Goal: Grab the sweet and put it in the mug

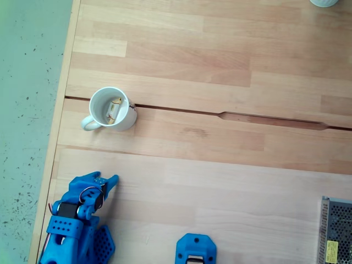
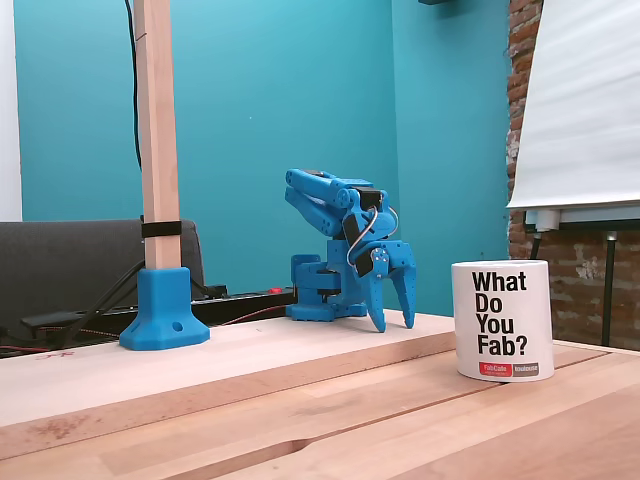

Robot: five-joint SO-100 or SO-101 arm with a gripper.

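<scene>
A makerspace or fab-lab workshop — a mug [image 2: 502, 320] printed "What Do You Fab?", a butcher-block worktop [image 1: 220, 181], teal walls [image 2: 250, 120], exposed brick [image 2: 520, 90] — and a flipchart [image 2: 585, 100] at right.

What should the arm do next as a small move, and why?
Probably nothing more than settling at rest. In a fixed view from above, the sweet already lies inside the mug. The claw hangs near the arm's base, apart from the mug, its fingers apart with nothing between them. The placing looks done, so I would keep the arm folded away from the mug.
</scene>
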